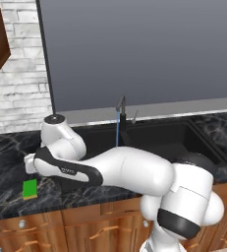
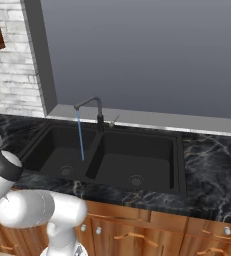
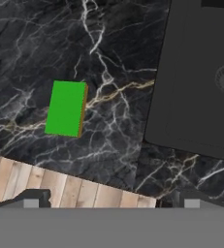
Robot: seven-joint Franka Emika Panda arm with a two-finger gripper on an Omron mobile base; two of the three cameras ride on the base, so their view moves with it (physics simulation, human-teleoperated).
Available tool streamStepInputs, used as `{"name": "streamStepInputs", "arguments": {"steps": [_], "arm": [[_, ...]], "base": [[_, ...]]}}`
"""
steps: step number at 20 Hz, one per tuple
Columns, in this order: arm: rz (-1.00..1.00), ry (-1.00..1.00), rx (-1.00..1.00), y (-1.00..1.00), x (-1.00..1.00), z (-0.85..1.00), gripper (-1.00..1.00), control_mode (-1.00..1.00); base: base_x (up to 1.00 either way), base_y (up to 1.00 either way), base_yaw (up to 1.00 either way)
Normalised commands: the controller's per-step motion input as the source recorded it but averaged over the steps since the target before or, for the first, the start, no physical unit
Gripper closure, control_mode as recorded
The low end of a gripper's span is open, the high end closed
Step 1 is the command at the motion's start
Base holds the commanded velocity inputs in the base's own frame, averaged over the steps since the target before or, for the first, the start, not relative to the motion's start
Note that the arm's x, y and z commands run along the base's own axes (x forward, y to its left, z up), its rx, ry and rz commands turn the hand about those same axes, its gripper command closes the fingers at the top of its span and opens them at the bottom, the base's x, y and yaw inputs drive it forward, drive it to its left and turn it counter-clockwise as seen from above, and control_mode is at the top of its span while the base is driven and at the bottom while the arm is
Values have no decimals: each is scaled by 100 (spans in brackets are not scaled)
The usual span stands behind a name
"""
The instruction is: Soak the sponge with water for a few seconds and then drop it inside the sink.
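Gripper point(image 3: 108, 201) wide apart, poised above sponge point(image 3: 66, 108) on counter point(image 3: 113, 126).

A polished black marble countertop point(image 3: 108, 58) with white and gold veins is shown. A matt black sink point(image 2: 137, 150) is set into it, with a dark matt faucet point(image 2: 89, 105). Translucent blue water point(image 2: 80, 135) is seen. The sponge point(image 3: 65, 108) looks flat matt green. Cabinet fronts point(image 2: 162, 225) are brown wood with metal knobs.
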Motion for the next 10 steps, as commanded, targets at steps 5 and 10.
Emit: {"name": "streamStepInputs", "arguments": {"steps": [5,10], "arm": [[0,0,0,22,6,-4,-100,-100],[0,0,0,20,3,-17,-100,-100]], "base": [[0,0,0],[0,0,0]]}}
